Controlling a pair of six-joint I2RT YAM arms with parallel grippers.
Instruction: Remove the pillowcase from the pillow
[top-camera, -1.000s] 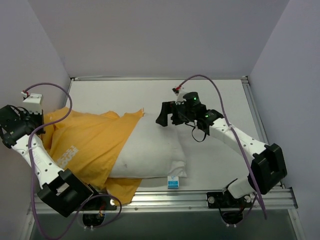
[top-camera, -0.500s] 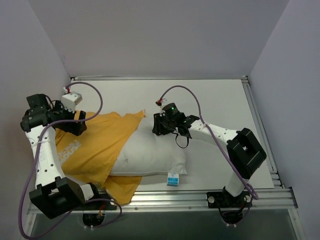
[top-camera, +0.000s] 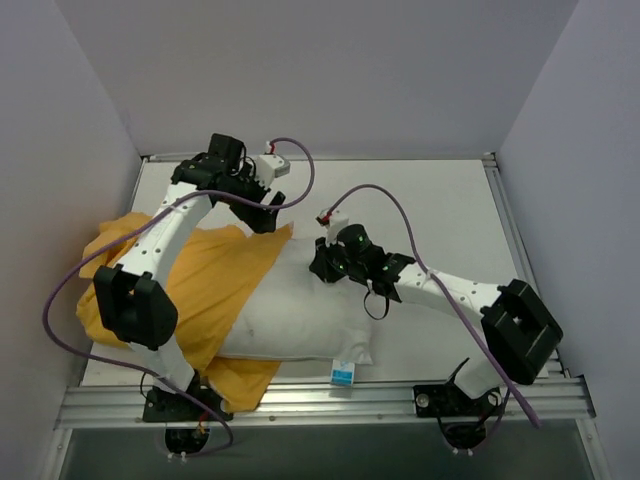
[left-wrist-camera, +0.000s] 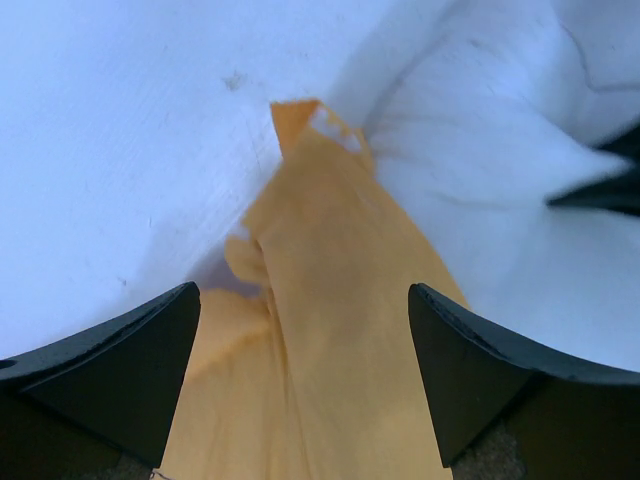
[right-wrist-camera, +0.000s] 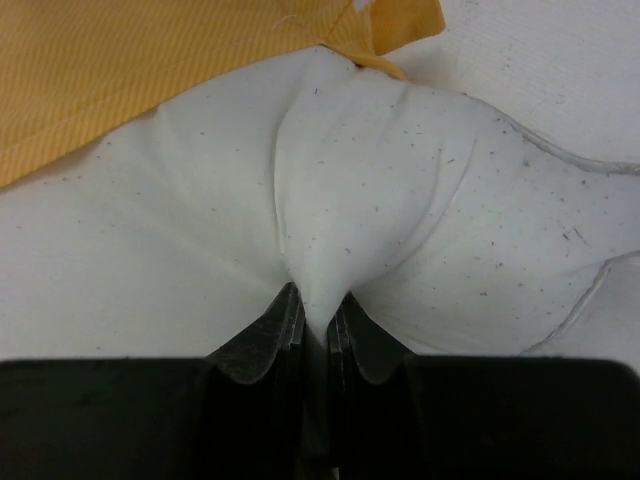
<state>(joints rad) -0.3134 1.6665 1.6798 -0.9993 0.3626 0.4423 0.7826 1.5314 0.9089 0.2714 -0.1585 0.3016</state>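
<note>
The orange-yellow pillowcase (top-camera: 190, 285) covers the left half of the white pillow (top-camera: 300, 310), whose right half lies bare. My left gripper (top-camera: 266, 216) hangs open over the pillowcase's far corner. In the left wrist view the orange pillowcase (left-wrist-camera: 320, 360) lies below the left gripper (left-wrist-camera: 302, 292), with the pillow (left-wrist-camera: 480, 180) to the right. My right gripper (top-camera: 320, 266) is at the pillow's far edge. The right wrist view shows the right gripper (right-wrist-camera: 315, 318) shut on a pinched fold of the pillow (right-wrist-camera: 350, 180); the pillowcase (right-wrist-camera: 150, 70) lies beyond it.
A small blue-and-white tag (top-camera: 343, 373) sticks out at the pillow's near edge. Grey walls close in the white table (top-camera: 440, 200) on three sides. A metal rail (top-camera: 330, 400) runs along the near edge, by both arm bases.
My left arm swung from the far left to the pillowcase's far corner and opened its gripper. My right gripper moved onto the pillow's far edge and shut on its fabric.
</note>
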